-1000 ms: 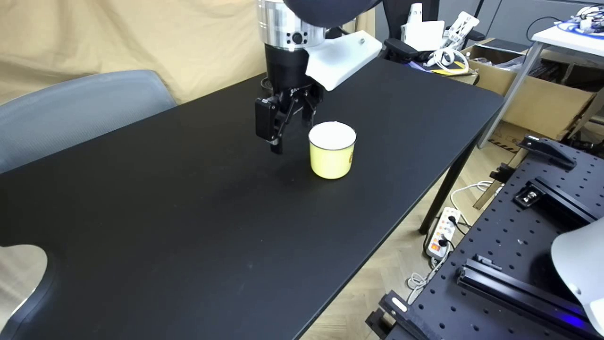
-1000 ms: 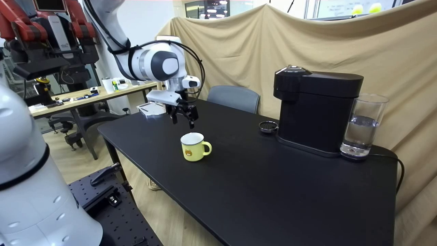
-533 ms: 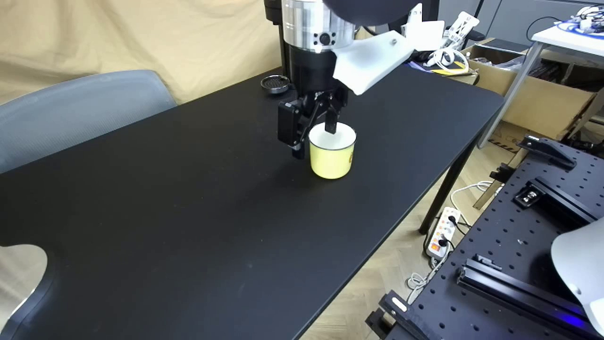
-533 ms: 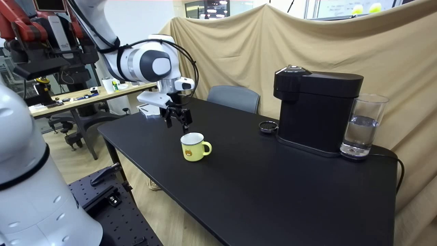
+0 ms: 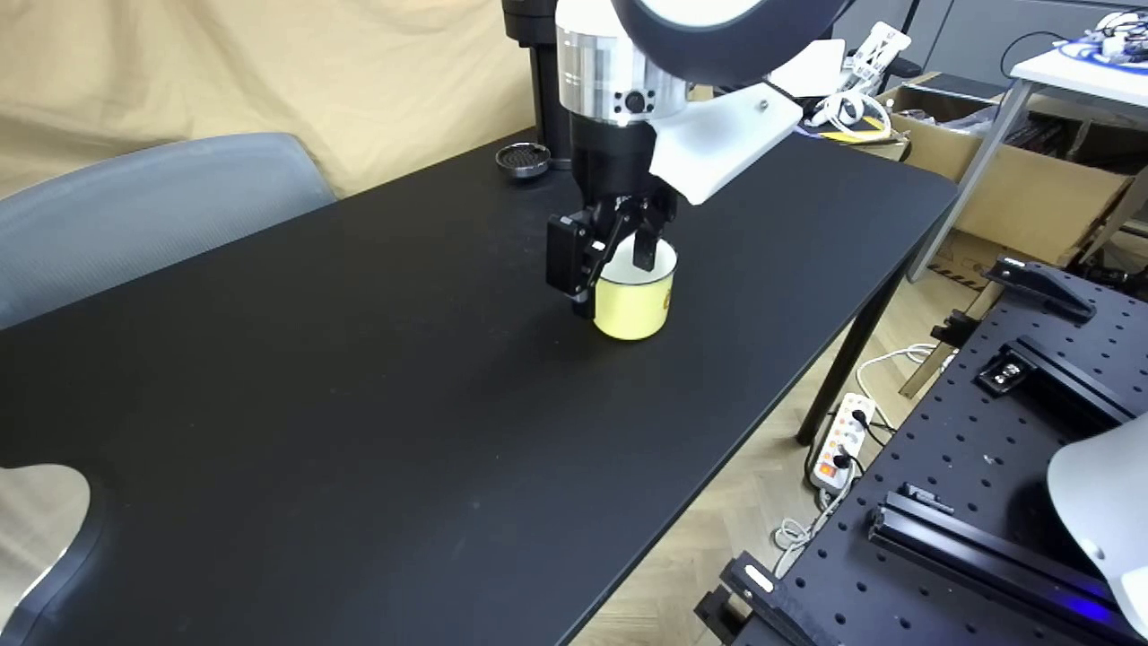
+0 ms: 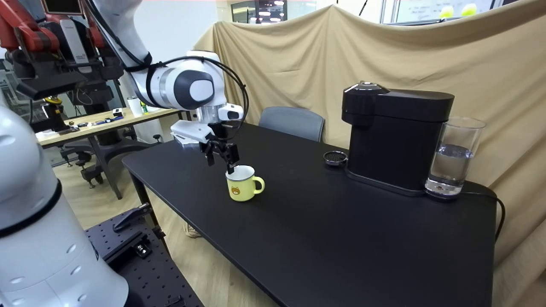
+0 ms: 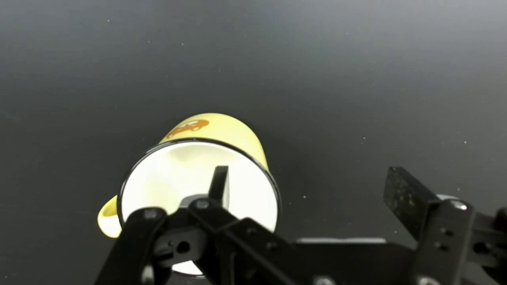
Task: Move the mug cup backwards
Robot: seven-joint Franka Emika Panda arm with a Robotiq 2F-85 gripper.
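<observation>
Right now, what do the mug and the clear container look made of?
Mug: perhaps enamelled metal, smooth, going by the thin dark rim around a white inside; ceramic is possible. Container: clear plastic or glass, smooth; the curtain shows through its wall.

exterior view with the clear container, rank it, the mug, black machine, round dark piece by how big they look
In an exterior view, largest to smallest:
black machine
clear container
mug cup
round dark piece

In the wrist view, 1 of the 2 black jointed fingers (image 7: pixel 219 186) hides a part of the short, pale yellow, cylindrical mug cup (image 7: pixel 186 174). In both exterior views, the top edge cuts the white robot arm (image 6: pixel 168 87). White specks (image 7: pixel 182 44) on the flat black tabletop (image 7: pixel 336 87) are too small to recognise.
</observation>
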